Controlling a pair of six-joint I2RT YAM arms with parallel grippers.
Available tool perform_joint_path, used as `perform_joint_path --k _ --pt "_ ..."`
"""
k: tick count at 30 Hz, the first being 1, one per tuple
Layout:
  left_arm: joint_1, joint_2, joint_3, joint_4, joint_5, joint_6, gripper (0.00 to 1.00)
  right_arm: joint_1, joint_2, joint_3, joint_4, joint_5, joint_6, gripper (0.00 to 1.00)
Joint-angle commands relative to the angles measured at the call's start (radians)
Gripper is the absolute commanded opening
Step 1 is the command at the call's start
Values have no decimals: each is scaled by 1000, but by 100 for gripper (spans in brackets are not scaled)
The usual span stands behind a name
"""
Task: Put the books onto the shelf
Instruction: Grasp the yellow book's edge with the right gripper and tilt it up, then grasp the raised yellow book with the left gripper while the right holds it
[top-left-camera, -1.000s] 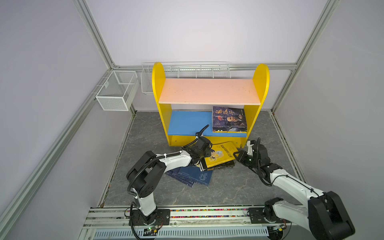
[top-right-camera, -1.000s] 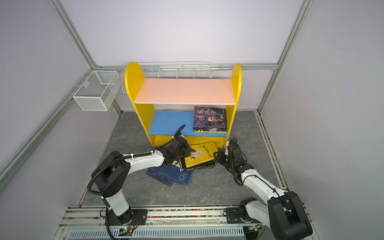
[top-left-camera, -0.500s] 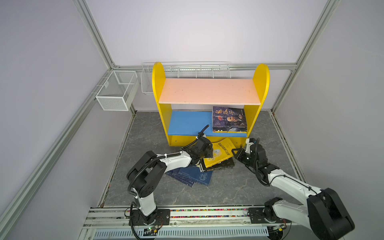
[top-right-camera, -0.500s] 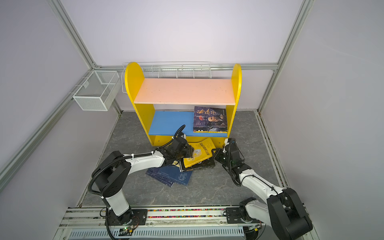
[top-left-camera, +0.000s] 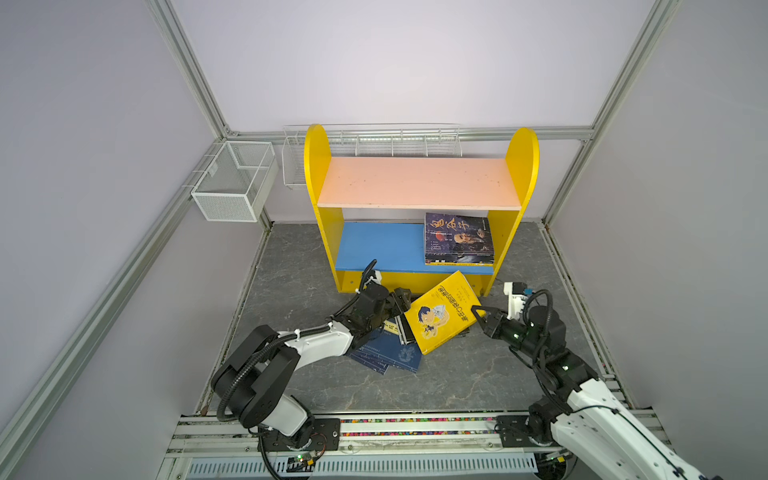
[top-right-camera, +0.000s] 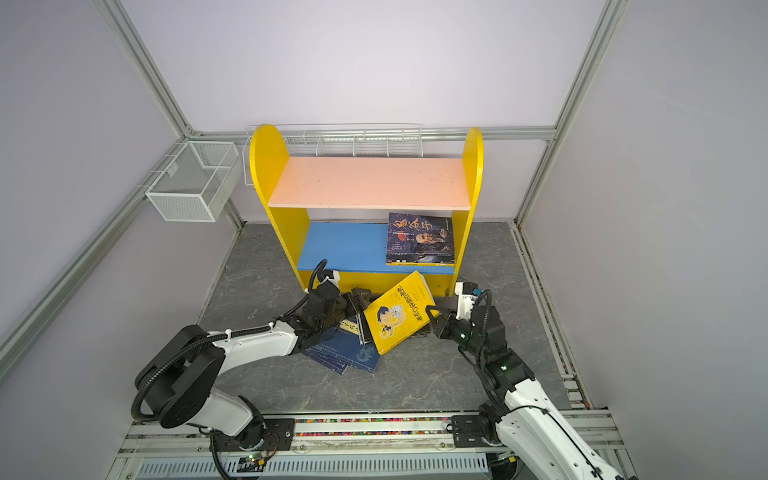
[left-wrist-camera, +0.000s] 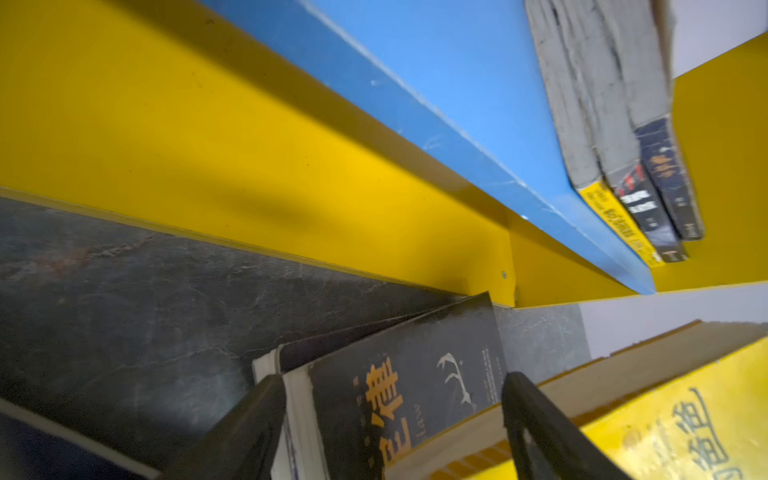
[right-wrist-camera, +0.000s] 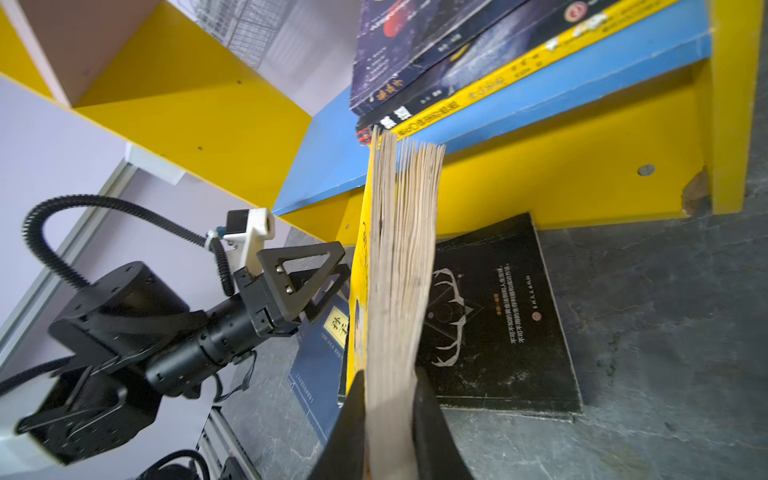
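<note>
A yellow cartoon-covered book (top-left-camera: 442, 318) (top-right-camera: 397, 318) stands tilted on its edge in front of the shelf (top-left-camera: 316, 166). My right gripper (top-left-camera: 476, 311) (right-wrist-camera: 390, 374) is shut on its page edge (right-wrist-camera: 401, 257). My left gripper (top-left-camera: 399, 305) (left-wrist-camera: 392, 380) is open at the book's other side, jaws wide and empty above a black book (left-wrist-camera: 415, 374). That black book (right-wrist-camera: 490, 316) lies flat on the floor under the yellow one. Thin navy books (top-left-camera: 390, 353) lie beneath my left gripper. A stack of three books (top-left-camera: 457, 239) rests on the blue lower board (top-left-camera: 382, 245).
The pink upper board (top-left-camera: 415, 183) is bare. A white mesh basket (top-left-camera: 232, 183) hangs on the left wall and a wire rack (top-left-camera: 374, 141) behind the shelf. Metal frame rails run along the grey floor's edges (top-left-camera: 573, 291).
My right gripper has closed on the yellow book's edge and raised it to a steeper tilt toward the shelf. My left gripper has opened.
</note>
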Motion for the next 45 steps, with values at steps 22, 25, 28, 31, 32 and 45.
perform_joint_path --k 22,25,28,31,32,45 --pt "91 -102 -127 338 519 -33 97 -37 251 302 315 -4 53 6" --pt "91 -57 -120 405 556 -53 97 -43 275 320 324 10 62 6" --pt "91 -9 -98 449 601 -68 96 -46 292 335 329 19 64 6" --pt "90 50 -82 522 644 -102 93 -48 309 342 343 28 67 6" --pt "90 64 -79 541 654 -111 93 -48 313 341 349 30 71 6" --pt "61 113 -3 672 677 -189 47 -49 363 333 399 36 121 6"
